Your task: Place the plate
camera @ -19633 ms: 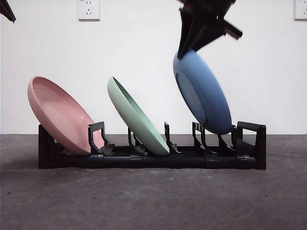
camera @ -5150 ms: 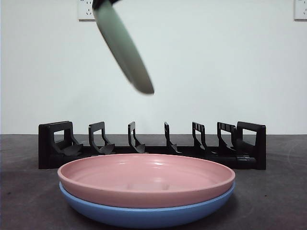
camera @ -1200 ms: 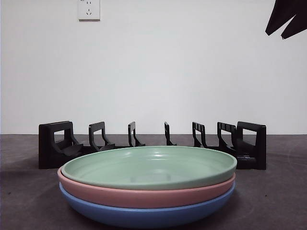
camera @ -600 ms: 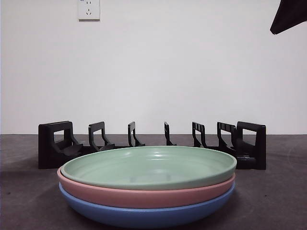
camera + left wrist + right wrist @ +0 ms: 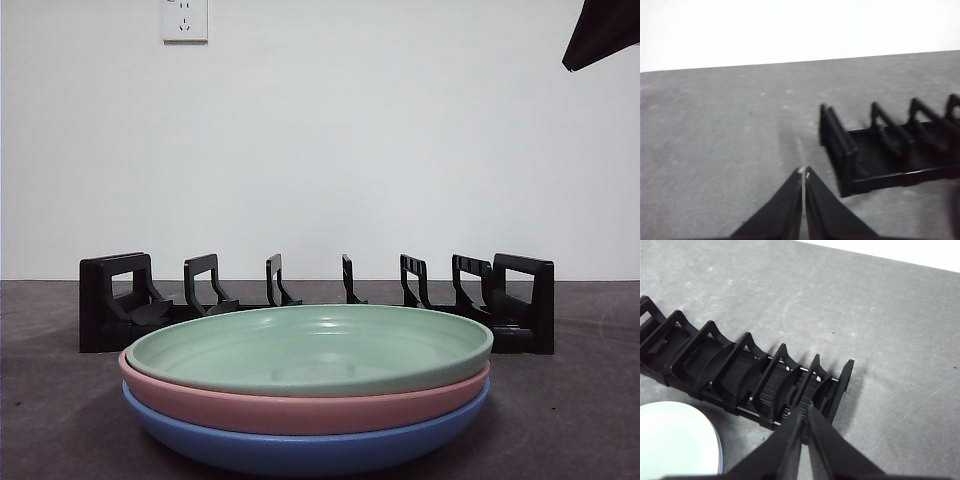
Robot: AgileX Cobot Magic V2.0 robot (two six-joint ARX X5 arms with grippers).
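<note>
Seen low across the dark grey table (image 5: 60, 420): a long black plastic plate rack (image 5: 315, 305) with upright dividers and bare slots; right in front of that rack, a stack of three round plates lying flat; pale green plate (image 5: 310, 348) on top, pink plate (image 5: 300, 410) under it, blue plate (image 5: 300, 448) at the bottom, each resting in the one below; above the rack's one end, only a black tip at a top corner; behind the rack, a white wall with a white wall socket (image 5: 185, 19).

Seen from the right wrist: the rack from above, slanting across the table, all its dividers plain; just beside the rack, a part of the top plate with a thin blue edge under it, cut off by the picture's edge; pink plate not seen here; right gripper (image 5: 804, 412) up above the rack's end wall, jaws pressed together, nothing between them.

Seen from the left wrist: only the rack's other end and a dark sliver of the stack at the right edge; left gripper (image 5: 803, 173) high, near that end and off to its side, jaws shut tight together and bare.

Wide bare table past both ends of the rack; small gap between rack and stack.
</note>
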